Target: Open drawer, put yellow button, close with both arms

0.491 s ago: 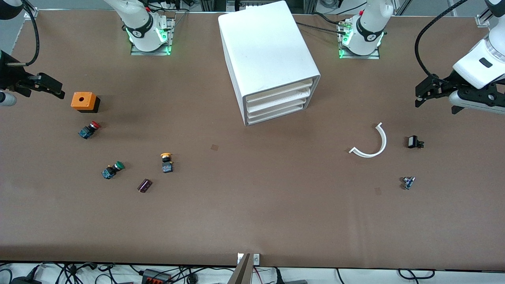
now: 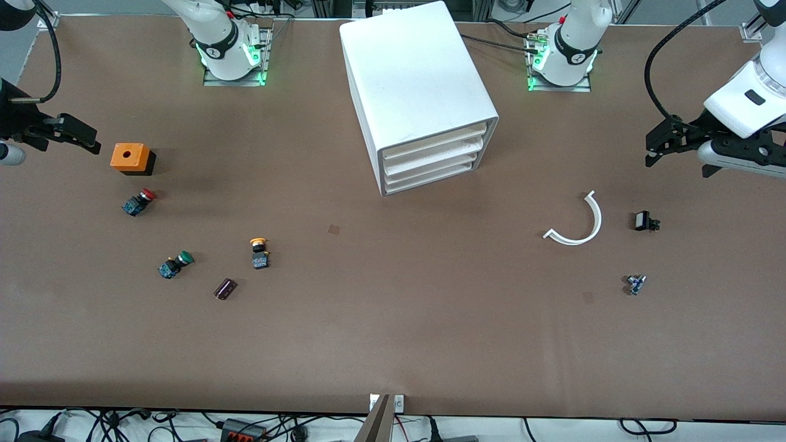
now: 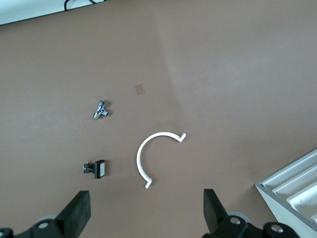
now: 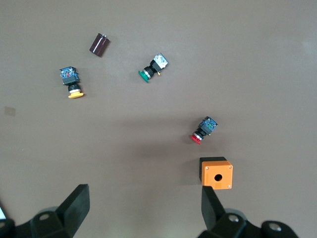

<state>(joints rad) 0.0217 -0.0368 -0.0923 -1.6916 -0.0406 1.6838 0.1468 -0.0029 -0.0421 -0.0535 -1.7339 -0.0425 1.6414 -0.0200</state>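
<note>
Left gripper (image 2: 656, 147) fingers spread wide, nothing between them, up in the air at the right edge of the front view over bare table at the left arm's end; in the left wrist view the two finger tips (image 3: 77, 213) sit far apart at the bottom of the frame. Right gripper (image 2: 83, 136) also spread, empty, at the left edge of the front view, hovering beside the orange box (image 2: 130, 158); right wrist view shows its fingers (image 4: 75, 202) wide apart at the bottom of the frame.

Yellow button (image 2: 258, 251) lies on the table in the left-centre of the front view, cap pointing toward the robot bases, untouched, well apart from both grippers; upper left in the right wrist view. Green button (image 2: 175, 264) and a dark cylinder (image 2: 225, 288) near it, red button (image 2: 139, 202) just below the orange box.

Cabinet (image 2: 417, 92) at top centre of the front view. Top drawer (image 2: 435, 143) closed, flush with the three below it.

Right half of the front view: white curved piece (image 2: 552, 234), small black part (image 2: 645, 221), small metal part (image 2: 635, 283), all on the table (image 2: 393, 344).
</note>
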